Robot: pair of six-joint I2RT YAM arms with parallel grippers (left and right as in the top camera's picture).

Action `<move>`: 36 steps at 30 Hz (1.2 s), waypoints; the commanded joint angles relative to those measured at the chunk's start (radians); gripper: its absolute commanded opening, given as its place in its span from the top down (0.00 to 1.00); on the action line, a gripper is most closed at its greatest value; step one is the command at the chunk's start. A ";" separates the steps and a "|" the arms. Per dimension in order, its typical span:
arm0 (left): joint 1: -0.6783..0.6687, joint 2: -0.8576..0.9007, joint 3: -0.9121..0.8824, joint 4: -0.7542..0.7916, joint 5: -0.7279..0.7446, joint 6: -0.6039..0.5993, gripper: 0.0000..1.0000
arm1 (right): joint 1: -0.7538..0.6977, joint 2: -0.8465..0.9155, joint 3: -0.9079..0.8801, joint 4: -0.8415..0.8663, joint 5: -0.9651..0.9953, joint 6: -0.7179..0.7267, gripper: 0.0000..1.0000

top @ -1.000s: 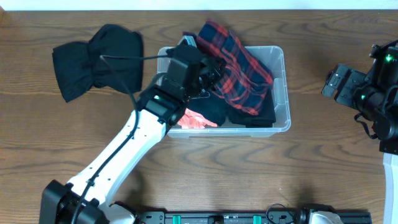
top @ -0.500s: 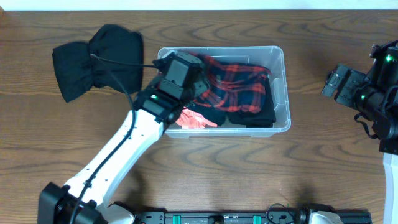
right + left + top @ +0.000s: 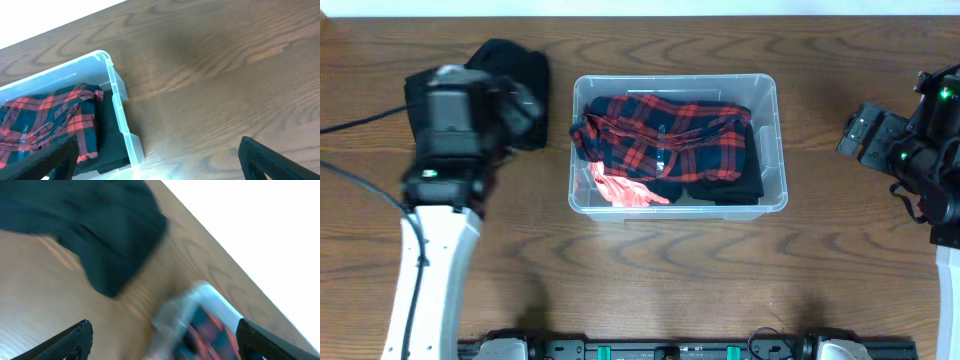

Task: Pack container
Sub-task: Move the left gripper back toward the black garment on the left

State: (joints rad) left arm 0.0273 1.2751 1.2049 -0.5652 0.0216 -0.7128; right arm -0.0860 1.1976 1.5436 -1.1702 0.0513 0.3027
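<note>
The clear plastic container (image 3: 775, 140) sits mid-table and holds a red-and-navy plaid shirt (image 3: 665, 130), a pink garment (image 3: 620, 190) and a black garment (image 3: 735, 182). My left gripper (image 3: 525, 100) hangs to the left of the container, over the near edge of a black garment (image 3: 510, 58) lying on the table. In the left wrist view the left gripper (image 3: 164, 325) is open with nothing between its fingers; the black garment (image 3: 100, 235) and a blurred container (image 3: 210, 295) lie ahead. My right gripper (image 3: 860, 135) stays at the far right, open and empty (image 3: 159, 142), facing the container (image 3: 115, 100).
The wooden table (image 3: 650, 270) shows bare wood in front of the container and between it and the right arm. The table's far edge runs just behind the container and the black garment.
My left gripper opened and let the plaid shirt drop into the container, then swung left out of the container toward the black garment. The right arm has not moved.
</note>
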 commanded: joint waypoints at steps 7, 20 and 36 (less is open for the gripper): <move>0.308 0.144 0.007 0.134 0.814 0.274 0.34 | -0.005 0.000 0.007 -0.001 0.001 -0.004 0.01; -0.232 0.170 0.008 0.006 0.185 0.552 0.50 | -0.005 0.000 0.007 -0.001 0.001 -0.004 0.01; -0.375 0.547 0.008 0.064 -0.064 0.437 0.51 | -0.005 0.000 0.007 -0.001 0.001 -0.004 0.01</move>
State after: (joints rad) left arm -0.3603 1.7420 1.2381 -0.4747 -0.0475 -0.2592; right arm -0.0860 1.1976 1.5436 -1.1702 0.0509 0.3027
